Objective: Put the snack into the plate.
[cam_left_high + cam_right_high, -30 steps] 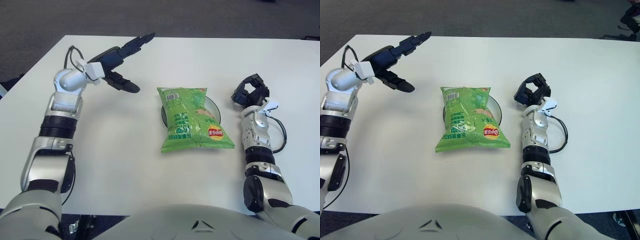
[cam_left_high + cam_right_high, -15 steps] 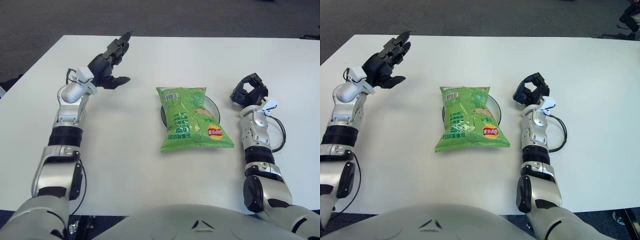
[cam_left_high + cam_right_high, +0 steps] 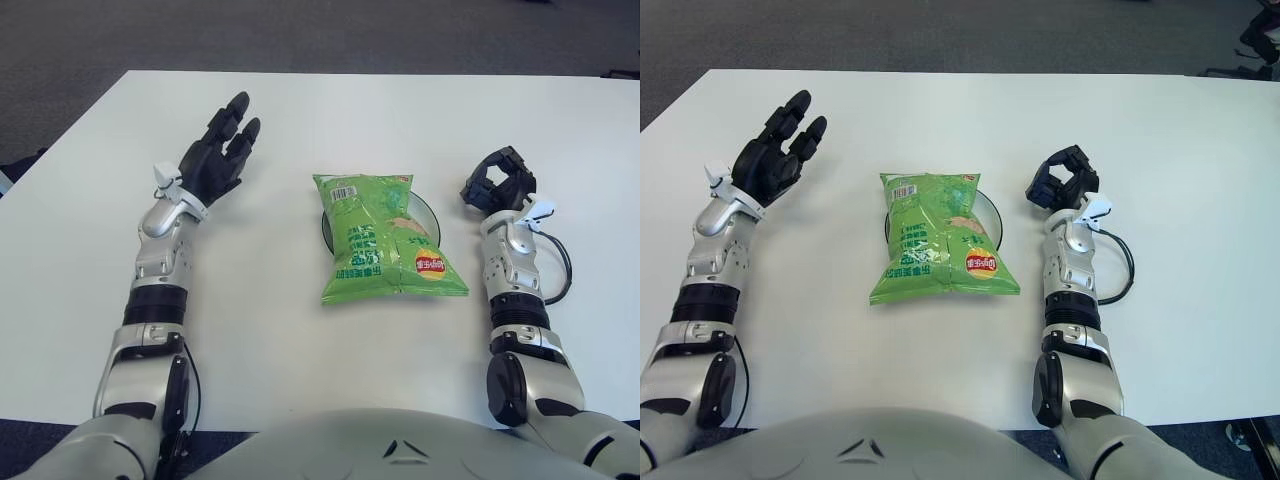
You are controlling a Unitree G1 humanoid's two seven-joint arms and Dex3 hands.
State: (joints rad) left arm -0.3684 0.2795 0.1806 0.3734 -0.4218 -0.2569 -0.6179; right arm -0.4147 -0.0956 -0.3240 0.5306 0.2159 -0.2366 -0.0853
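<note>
A green snack bag lies flat across a small dark-rimmed plate, covering most of it; only the plate's right rim shows. My left hand is well to the left of the bag, fingers stretched out and holding nothing. To the right of the plate is my right hand, its fingers curled with nothing in them.
The white table fills the view, with its far edge at the top and dark carpet beyond. A black cable loops beside my right forearm.
My left arm has drawn back a little, its forearm swinging to the right, and its hand has turned with fingers pointing away. The bag, plate and right hand have not moved.
</note>
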